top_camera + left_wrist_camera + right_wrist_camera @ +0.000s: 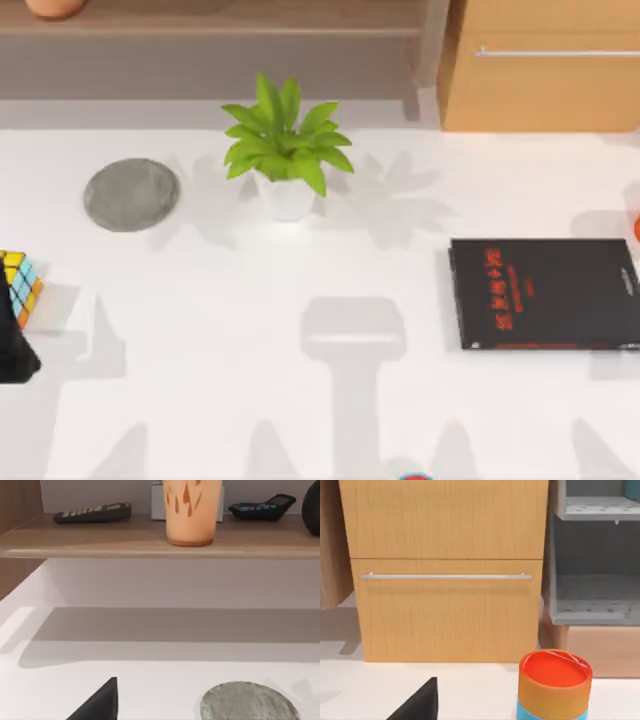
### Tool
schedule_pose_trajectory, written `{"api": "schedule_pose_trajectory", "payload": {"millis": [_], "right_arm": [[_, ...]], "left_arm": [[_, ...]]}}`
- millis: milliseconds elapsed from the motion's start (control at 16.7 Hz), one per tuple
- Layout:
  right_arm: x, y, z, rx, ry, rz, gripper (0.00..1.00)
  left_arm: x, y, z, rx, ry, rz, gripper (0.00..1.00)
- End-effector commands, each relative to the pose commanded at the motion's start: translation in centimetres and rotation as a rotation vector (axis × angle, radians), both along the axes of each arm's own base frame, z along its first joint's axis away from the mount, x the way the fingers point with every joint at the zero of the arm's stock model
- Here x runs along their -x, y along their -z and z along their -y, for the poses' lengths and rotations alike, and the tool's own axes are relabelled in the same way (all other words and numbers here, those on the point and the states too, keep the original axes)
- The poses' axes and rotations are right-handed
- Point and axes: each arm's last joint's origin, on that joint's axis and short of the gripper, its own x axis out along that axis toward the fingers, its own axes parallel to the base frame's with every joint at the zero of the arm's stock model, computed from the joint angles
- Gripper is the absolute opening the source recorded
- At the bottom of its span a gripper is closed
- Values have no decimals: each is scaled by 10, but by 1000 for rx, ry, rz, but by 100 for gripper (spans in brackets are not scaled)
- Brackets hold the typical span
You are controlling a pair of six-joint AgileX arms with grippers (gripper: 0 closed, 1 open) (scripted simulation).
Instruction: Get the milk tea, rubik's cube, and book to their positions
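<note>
Your rubik's cube (20,284) sits at the desk's (300,400) far left edge, with the left pincer (15,345) in the air, not gripping it. The milk tea (191,511) stands on the shelf (150,540) behind the grey coaster (131,194), though you cannot tell whether it has been placed yet.

Left gripper (15,335) is above the table's (200,330) left edge, not touching the rubik's cube (22,283). Grey round coaster (131,194) lies toward the back left; potted plant (285,150) stands mid-back. Black book with red lettering (545,293) lies flat at the right edge.
</note>
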Motion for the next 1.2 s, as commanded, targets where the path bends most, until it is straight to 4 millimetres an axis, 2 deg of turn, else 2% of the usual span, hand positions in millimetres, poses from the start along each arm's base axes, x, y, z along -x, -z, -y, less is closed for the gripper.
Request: {"api": "schedule_pose_trajectory", "payload": {"millis": [240,420,600,720,900,1020,1200], "right_arm": [[0,0,0,0,0,0,100],[0,0,0,0,0,0,100],[0,0,0,0,0,0,100],[0,0,0,0,0,0,100],[0,0,0,0,0,0,100],[0,0,0,0,0,0,100],[0,0,0,0,0,0,100]], "left_arm": [[-1,-8,0,1,5,14,100],[-6,-33,1,3,13,45,100],[-25,-66,1,6,18,58,100],[-48,-86,0,8,18,54,100],[-98,-107,0,11,18,39,100],[-138,-110,-1,12,18,27,100],[-197,-99,-1,13,19,9,100]]}}
